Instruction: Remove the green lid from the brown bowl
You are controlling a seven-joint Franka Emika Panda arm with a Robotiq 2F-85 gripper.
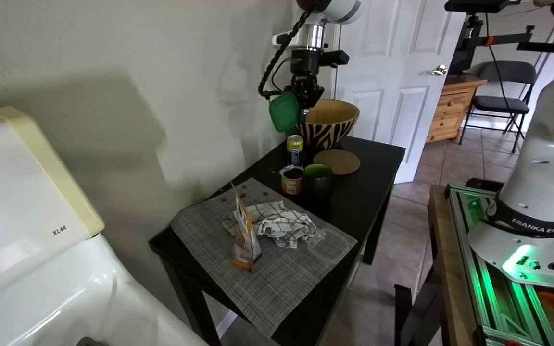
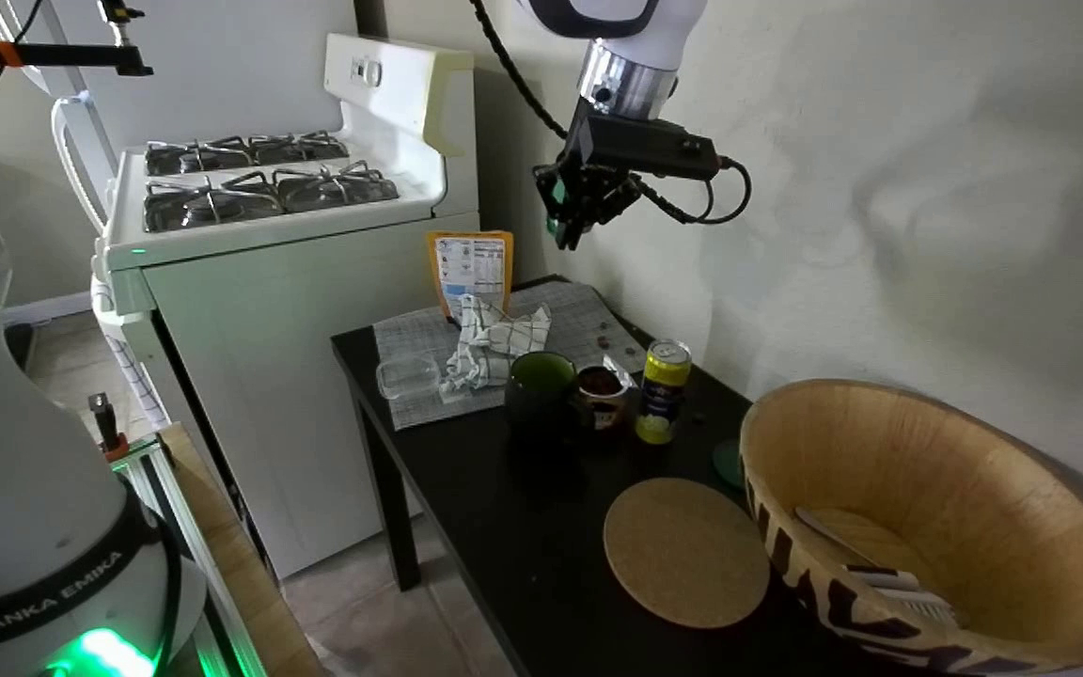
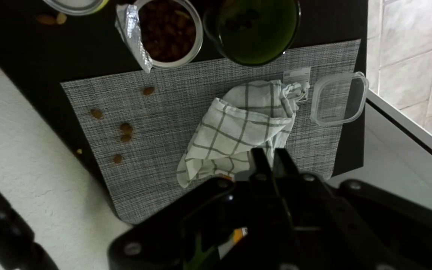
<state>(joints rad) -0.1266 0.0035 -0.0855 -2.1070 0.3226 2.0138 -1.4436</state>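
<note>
The green lid (image 1: 284,111) is a rounded square that hangs in the air on the wall side of my gripper (image 1: 302,117). In an exterior view only slivers of the lid (image 2: 557,193) show behind the gripper (image 2: 568,239). In the wrist view the fingers (image 3: 270,154) are nearly together with a thin gap, and a bit of green shows below the linkage. The gripper seems shut on the lid; the contact itself is hidden. The large brown wooden bowl (image 2: 927,437) with dark stripes stands at the table end, uncovered, with utensils inside. It also shows behind the gripper (image 1: 329,130).
On the black table (image 2: 504,508) stand a yellow can (image 1: 295,149), a nut cup (image 1: 291,181) and a green-lined mug (image 1: 319,185). A round cork mat (image 2: 687,555), a checked cloth (image 3: 238,127), an upright pouch (image 1: 245,238) and a clear lid (image 3: 339,99) are there too. The wall is close.
</note>
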